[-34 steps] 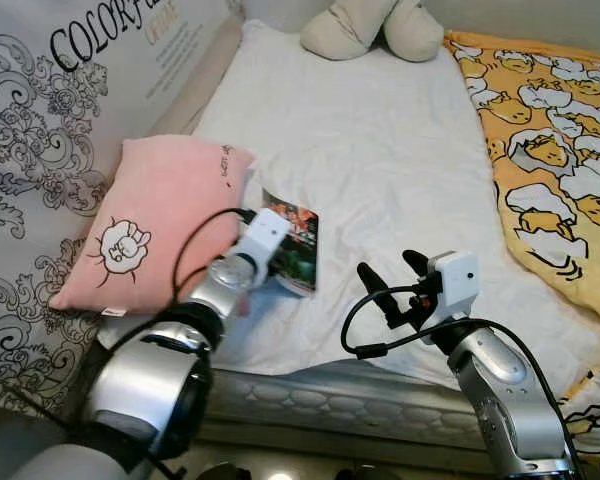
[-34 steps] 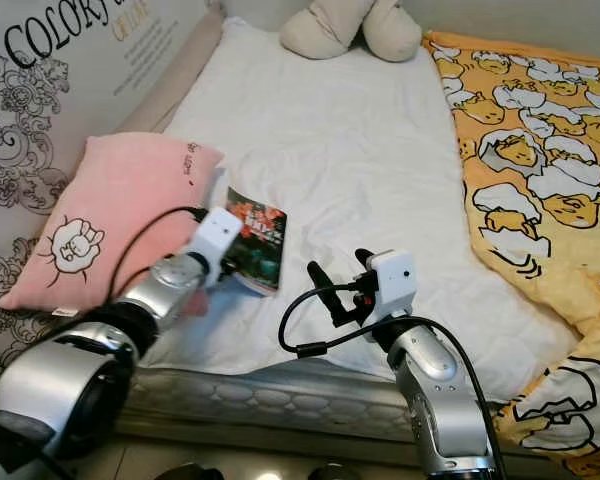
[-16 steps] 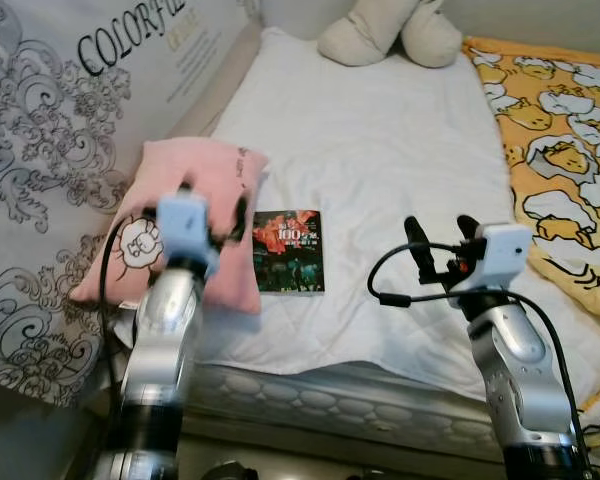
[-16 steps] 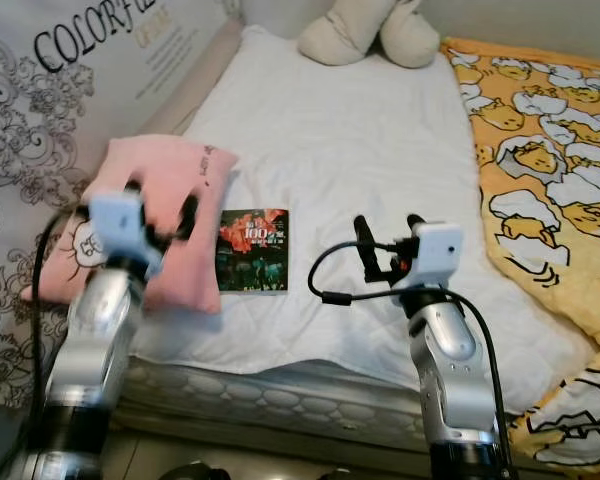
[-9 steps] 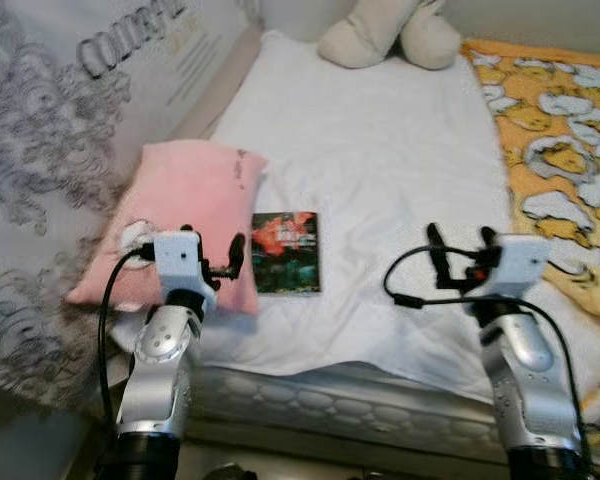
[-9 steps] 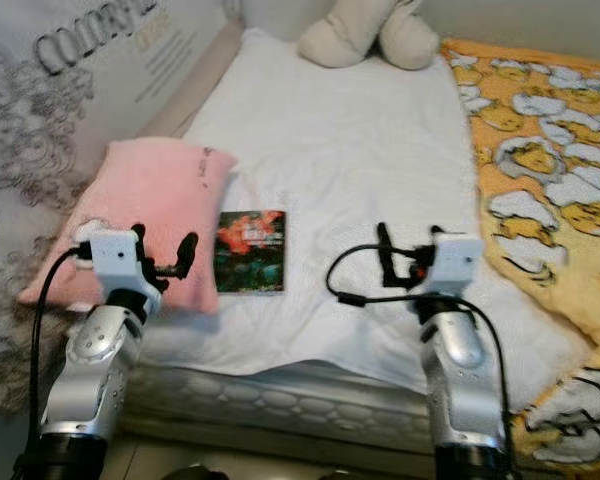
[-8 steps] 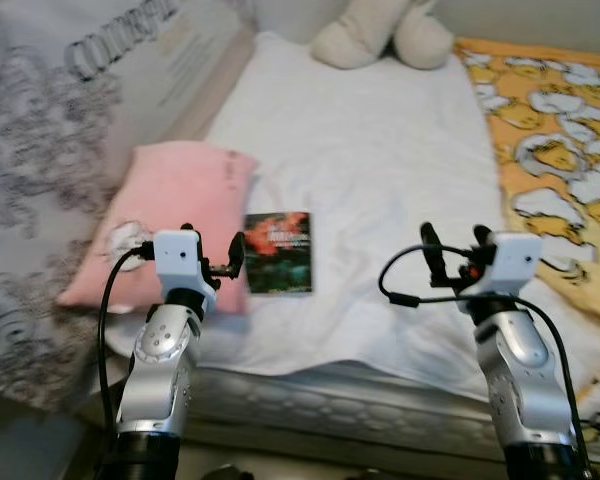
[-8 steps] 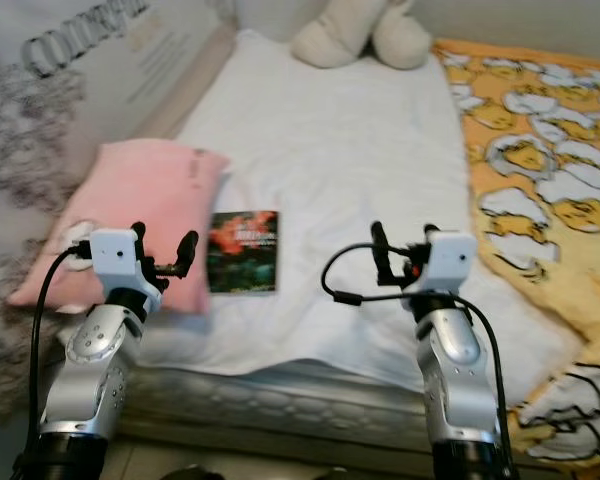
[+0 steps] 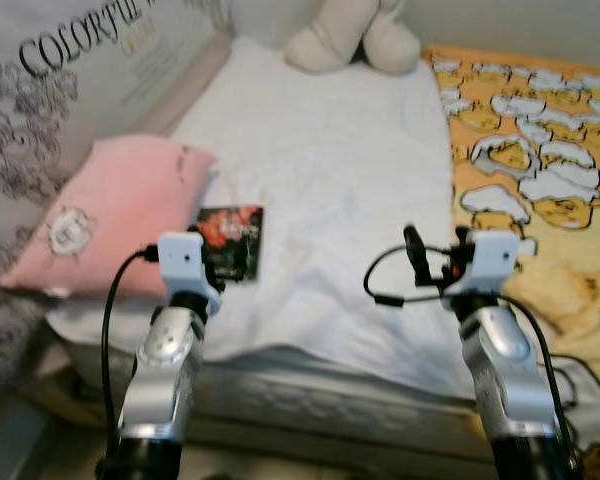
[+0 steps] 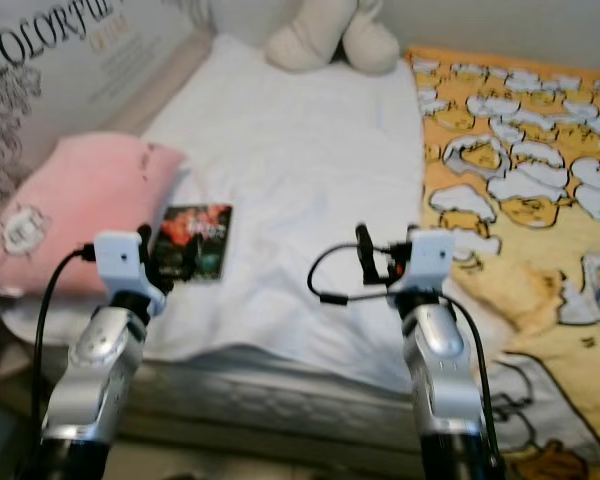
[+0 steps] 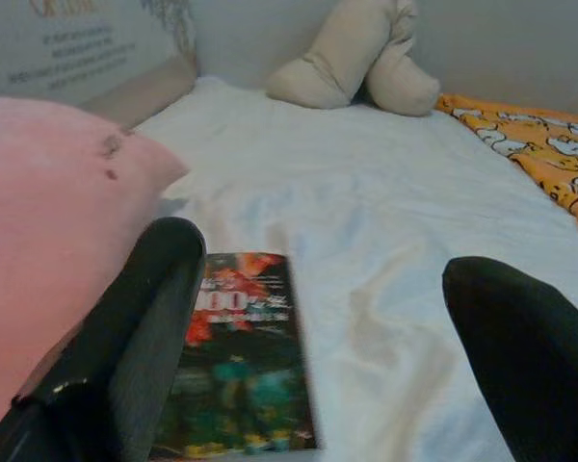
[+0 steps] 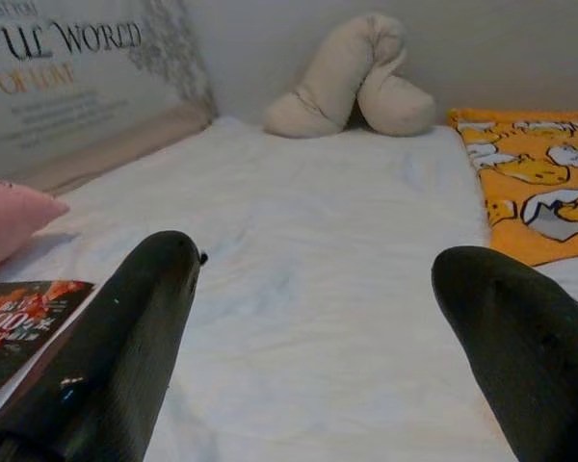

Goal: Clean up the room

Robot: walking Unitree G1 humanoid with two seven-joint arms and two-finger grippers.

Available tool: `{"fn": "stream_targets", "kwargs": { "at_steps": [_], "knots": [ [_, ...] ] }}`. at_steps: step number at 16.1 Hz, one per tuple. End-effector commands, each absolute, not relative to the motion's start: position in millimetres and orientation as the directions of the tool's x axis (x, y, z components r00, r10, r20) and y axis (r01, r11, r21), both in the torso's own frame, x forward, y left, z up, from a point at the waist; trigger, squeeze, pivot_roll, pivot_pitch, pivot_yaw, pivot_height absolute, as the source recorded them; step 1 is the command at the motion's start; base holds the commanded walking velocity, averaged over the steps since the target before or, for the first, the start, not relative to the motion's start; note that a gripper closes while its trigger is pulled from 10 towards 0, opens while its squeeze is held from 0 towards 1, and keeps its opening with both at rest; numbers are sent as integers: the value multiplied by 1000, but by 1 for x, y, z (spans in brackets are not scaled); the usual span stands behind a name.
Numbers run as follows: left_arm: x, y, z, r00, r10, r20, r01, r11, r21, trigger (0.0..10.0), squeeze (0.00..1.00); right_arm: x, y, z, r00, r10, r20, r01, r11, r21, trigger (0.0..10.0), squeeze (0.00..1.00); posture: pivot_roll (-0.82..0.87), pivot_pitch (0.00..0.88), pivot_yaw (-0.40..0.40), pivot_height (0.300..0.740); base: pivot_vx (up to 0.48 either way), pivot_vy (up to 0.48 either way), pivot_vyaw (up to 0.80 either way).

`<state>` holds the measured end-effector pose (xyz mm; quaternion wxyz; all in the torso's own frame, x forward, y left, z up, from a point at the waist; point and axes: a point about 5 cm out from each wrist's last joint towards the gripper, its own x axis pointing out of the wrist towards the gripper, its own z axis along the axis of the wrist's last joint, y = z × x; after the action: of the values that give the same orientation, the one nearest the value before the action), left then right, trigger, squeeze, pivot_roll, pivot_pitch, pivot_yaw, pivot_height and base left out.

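Now that the left gripper (image 9: pixel 220 268) has let go and drawn back, the book (image 9: pixel 230 241) lies flat on the white bed (image 9: pixel 340 180), left of centre, just beside the pink pillow (image 9: pixel 105 210). Both arms hover low over the near edge, the right gripper (image 9: pixel 435 250) too, jaws open and empty. The book looks placed; other clutter likely comes next.

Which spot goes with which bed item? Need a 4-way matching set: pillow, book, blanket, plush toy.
Things:
1. pillow
2. book
3. blanket
4. plush toy

Places:
A. far end of the bed, by the wall
B. flat on the white sheet, right beside the pillow
C. robot's left edge of the bed, against the printed panel
D. along the robot's right side of the bed

Pairs: 1-C, 2-B, 3-D, 4-A
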<state>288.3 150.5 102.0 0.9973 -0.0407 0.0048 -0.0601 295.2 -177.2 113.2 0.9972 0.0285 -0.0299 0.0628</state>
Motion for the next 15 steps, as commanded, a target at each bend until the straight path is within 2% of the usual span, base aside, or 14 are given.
{"fn": "stream_targets", "kwargs": {
  "at_steps": [1,3,5,15],
  "knots": [
    [294,141,108,987,-158,15,159,983,-87,10000,0,293,-184,111,992,109,59,-111,993,36,10000,0,-84,0,8,740,0,-439,0],
    [307,134,111,978,-208,16,209,976,-63,10000,0,294,-178,111,988,145,61,-148,989,32,10000,0,-92,0,9,740,144,-401,0],
    [317,137,110,981,-192,0,191,979,-73,10000,0,293,-175,108,986,159,50,-161,987,26,10000,0,-107,0,14,740,302,-369,0],
    [327,127,108,968,-251,-1,250,967,-41,10000,0,299,-179,107,991,114,69,-117,993,27,10000,0,-113,0,56,740,335,-339,0]
  ]
}}
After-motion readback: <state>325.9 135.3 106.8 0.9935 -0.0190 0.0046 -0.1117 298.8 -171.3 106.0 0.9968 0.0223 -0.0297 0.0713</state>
